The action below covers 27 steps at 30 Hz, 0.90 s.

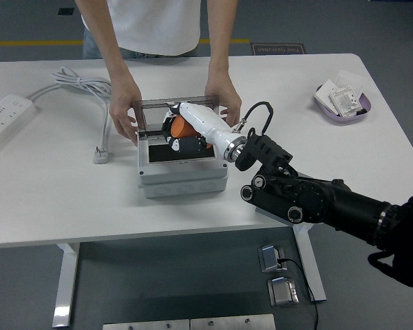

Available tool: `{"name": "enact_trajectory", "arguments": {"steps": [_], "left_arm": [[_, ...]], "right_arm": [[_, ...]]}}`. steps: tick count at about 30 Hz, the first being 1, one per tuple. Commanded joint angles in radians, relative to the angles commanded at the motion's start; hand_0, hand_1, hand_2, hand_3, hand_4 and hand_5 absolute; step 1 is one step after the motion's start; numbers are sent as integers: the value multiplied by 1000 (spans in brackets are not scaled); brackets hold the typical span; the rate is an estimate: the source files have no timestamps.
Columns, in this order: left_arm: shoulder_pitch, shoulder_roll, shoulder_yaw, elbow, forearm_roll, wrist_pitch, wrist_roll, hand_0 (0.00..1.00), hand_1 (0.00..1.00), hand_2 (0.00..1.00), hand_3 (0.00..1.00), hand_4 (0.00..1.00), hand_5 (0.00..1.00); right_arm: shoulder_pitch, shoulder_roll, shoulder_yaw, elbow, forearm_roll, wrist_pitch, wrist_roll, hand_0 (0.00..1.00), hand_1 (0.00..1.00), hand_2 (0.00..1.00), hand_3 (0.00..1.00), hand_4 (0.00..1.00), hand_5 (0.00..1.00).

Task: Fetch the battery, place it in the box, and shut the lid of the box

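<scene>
The battery, an orange piece gripped in our right hand, sits low over the open mouth of the box, not yet released as far as we can judge; fetching looks done, placing is under way, closing is all still to do.

Going left to right: a power strip lies at the far left of the worktop, its cable looping to a plug just left of the box; our left arm is out of view; a person at the far side has one hand on the left edge of the lid and the other hand on its right edge, holding the clear lid upright behind the opening; between those hands our right hand reaches in from the lower right, fingers curled about the battery, the white forearm slanting down over the box's right rim; whether the battery touches the dark floor inside we cannot tell; well apart at the far right a purple dish holds small white packets.

What is left, in our judgement: settle the battery, let go, draw the arm clear of the rim, then bring the lid down; the lid cannot drop while our forearm crosses the opening.
</scene>
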Motion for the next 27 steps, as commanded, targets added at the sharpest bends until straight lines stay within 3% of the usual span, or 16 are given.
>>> {"name": "enact_trajectory", "arguments": {"steps": [20,27], "left_arm": [[-3,-3,-7,0,17,-2,2,734,756,741,775,660,433],[1,-3,-12,0,18,-1,4,734,756,737,774,654,428]], "right_arm": [[-11,4,12,-3,38,14,37,713,622,645,601,617,118],[-19,-21,18,42,77,13,37,722,620,637,602,620,118]]}}
